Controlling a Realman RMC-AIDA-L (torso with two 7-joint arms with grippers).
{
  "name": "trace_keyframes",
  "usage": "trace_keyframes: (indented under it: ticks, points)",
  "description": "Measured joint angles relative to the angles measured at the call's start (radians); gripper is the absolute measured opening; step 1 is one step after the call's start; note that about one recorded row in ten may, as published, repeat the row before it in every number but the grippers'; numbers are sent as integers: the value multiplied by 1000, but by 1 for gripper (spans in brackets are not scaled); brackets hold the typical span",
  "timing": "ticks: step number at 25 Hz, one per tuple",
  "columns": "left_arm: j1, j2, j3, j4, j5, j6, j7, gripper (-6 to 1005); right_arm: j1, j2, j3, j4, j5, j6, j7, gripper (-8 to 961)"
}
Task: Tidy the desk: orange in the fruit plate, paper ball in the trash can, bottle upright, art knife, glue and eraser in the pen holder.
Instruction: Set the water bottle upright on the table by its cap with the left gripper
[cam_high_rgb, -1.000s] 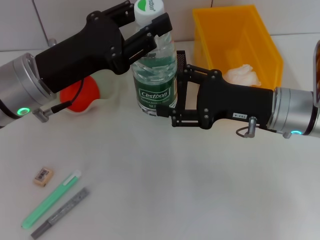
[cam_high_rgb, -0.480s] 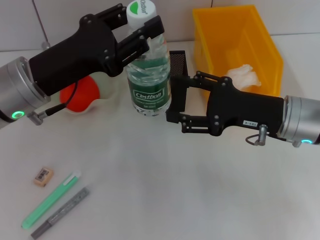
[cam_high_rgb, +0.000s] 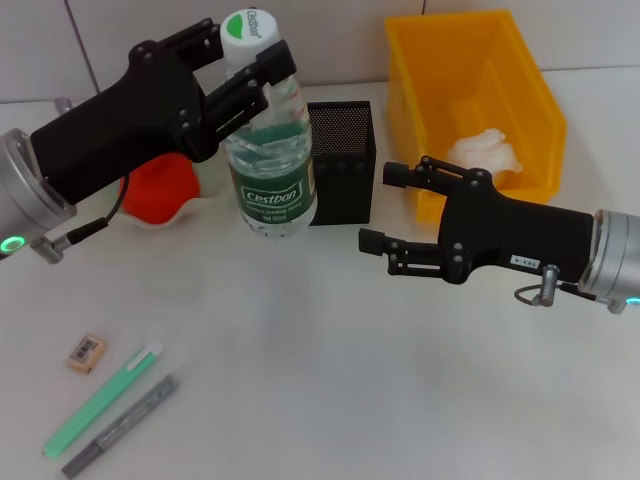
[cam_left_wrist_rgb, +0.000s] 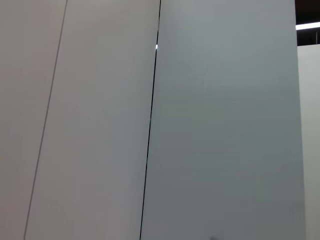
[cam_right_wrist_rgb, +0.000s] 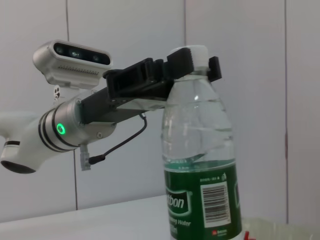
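From the head camera, the left gripper (cam_high_rgb: 245, 62) is up at the neck of the Cestbon water bottle (cam_high_rgb: 268, 170), its black fingers pinching just under the white-and-green cap, and the bottle hangs above the white desk (cam_high_rgb: 330, 360), leaning a little toward the left arm. Right beside it is the black mesh pen holder (cam_high_rgb: 340, 160), with the yellow trash bin (cam_high_rgb: 478, 95) to the right of that and a white paper ball (cam_high_rgb: 484, 152) lying inside the bin. The orange (cam_high_rgb: 155, 190) sits in the pale fruit plate (cam_high_rgb: 208, 170), partly hidden by the left arm. The right gripper (cam_high_rgb: 385, 208) hovers in front of the pen holder, fingers spread apart and holding nothing. Down in the near left corner lie the eraser (cam_high_rgb: 87, 352), the green glue stick (cam_high_rgb: 100, 400) and the grey art knife (cam_high_rgb: 120, 426), the last two side by side. Over to the left wrist camera: only plain wall panels (cam_left_wrist_rgb: 225, 125), no fingers or bottle in sight. The right wrist camera looks across at the bottle (cam_right_wrist_rgb: 200, 165) hanging upright, green label with barcode facing, and the left gripper (cam_right_wrist_rgb: 192, 67) clamped at its cap.
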Motion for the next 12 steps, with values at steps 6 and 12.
trace_keyframes:
  ticks: [6, 12]
  points:
    - [12, 3, -6, 0, 3, -1, 1, 434, -11, -2, 5, -3, 0, 0, 0, 836]
    - [49, 5, -45, 5, 11, -2, 17, 435, -15, -2, 5, -4, 0, -1, 0, 835]
